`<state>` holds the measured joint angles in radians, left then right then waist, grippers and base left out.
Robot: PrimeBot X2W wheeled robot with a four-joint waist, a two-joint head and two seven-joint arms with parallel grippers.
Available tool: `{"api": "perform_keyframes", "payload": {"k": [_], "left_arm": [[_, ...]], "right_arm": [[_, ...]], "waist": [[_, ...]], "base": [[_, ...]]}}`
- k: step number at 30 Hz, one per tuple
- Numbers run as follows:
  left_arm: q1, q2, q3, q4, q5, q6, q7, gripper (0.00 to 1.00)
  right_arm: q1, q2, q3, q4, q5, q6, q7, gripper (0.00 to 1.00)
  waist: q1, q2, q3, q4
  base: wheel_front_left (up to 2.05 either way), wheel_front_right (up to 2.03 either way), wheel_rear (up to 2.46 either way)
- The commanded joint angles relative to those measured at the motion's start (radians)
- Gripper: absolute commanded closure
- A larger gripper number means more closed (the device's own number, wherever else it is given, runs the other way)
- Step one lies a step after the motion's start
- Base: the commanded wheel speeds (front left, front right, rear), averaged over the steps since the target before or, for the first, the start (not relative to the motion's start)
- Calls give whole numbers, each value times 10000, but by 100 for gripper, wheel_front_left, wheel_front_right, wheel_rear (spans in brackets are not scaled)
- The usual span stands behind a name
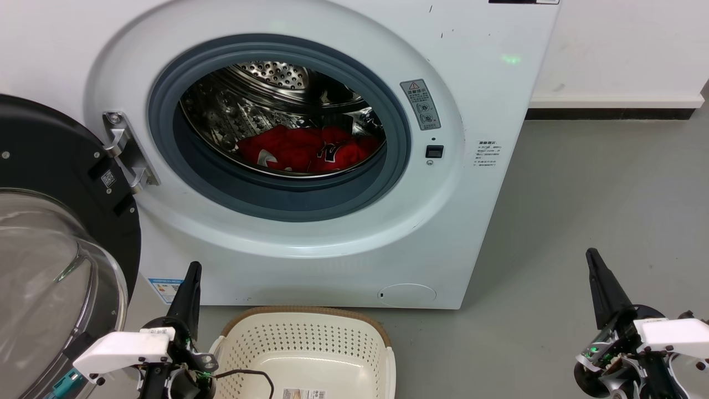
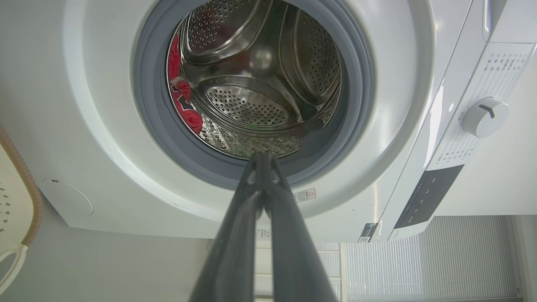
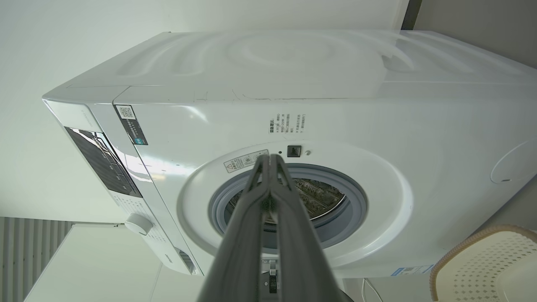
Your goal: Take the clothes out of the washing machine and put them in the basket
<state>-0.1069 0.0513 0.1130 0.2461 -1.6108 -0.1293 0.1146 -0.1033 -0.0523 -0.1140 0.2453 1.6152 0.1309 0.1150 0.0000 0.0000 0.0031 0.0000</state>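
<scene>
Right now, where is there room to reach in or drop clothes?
The basket's base is nearly bare. The drum is open above the clothes. Floor right of the washer is bare. The door crowds the left.

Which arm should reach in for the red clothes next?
Probably left. The left claw sits below the drum opening, beside the basket, its camera looking straight in at the clothes; the right claw is off beside the washing machine.

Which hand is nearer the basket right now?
Left. The left hand sits just beside the left rim of the basket; the right hand is well off to its right.
</scene>
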Motion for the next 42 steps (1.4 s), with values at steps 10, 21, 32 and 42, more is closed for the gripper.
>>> {"api": "perform_keyframes", "payload": {"k": [10, 21, 32, 42], "left_arm": [[-66, -22, 27, -5, -44, -42, 21, 100], [-66, -22, 27, -5, -44, -42, 21, 100], [139, -13, -32, 198, 5, 4, -9, 100], [388, -15, 0, 45, 381, 1, -500, 0]], "right_arm": [[-128, 32, 5, 9, -47, -3, 6, 100], [-128, 32, 6, 9, -47, -3, 6, 100], [132, 6, 7, 186, 1, 0, -3, 100], [385, 8, 29, 98, -288, -2, -493, 0]], "waist": [[0, 0, 0, 0], [0, 0, 0, 0], [0, 0, 0, 0], [0, 0, -3, -17]], "base": [[0, 0, 0], [0, 0, 0], [0, 0, 0], [0, 0, 0]]}}
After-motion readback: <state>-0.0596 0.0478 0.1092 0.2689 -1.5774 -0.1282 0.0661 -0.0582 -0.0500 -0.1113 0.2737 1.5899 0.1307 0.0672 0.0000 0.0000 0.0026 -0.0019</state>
